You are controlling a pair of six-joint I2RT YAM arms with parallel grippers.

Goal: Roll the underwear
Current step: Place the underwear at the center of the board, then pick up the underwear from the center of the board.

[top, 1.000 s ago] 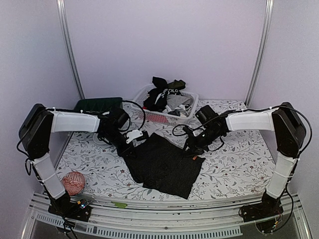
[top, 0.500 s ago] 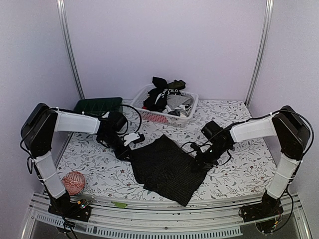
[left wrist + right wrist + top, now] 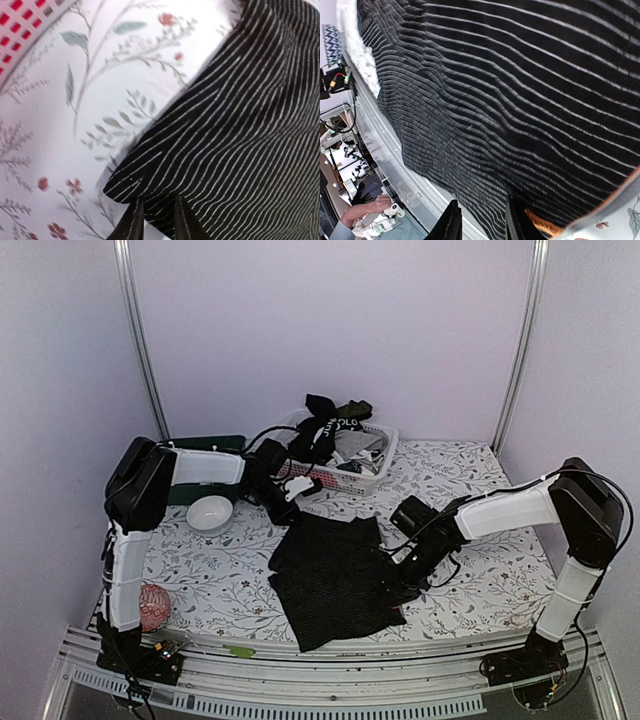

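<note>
1. Floral table cover (image 3: 480,540) spans the work surface under plain lilac walls, and a white lattice basket (image 3: 330,477) sits on it at 12 o'clock.
2. Black striped underwear (image 3: 335,575) lies opened out at the table's centre. It is mostly flat, with some rumpling toward its 4 o'clock side. No edge is turned over and no coil shows, so I judge that rolling has not begun.
3. Left gripper (image 3: 156,202) sits at the garment's 11 o'clock corner. Its fingers stand close together with a narrow slit between them and the cloth's corner right at their tips. Whether they pinch it I cannot tell.
4. Right gripper (image 3: 482,201) is low over the 4 o'clock edge, near an orange label (image 3: 540,223). Its fingers are a little apart with striped fabric showing between them, but I cannot tell whether they grip it.
5. Done, by my reading: one piece is out and spread. Left to do: smoothing, any fold, and the whole roll.
6. A heap of other garments (image 3: 330,425) waits unrolled in the basket at 12 o'clock, so the job looks to be at an early stage.
</note>
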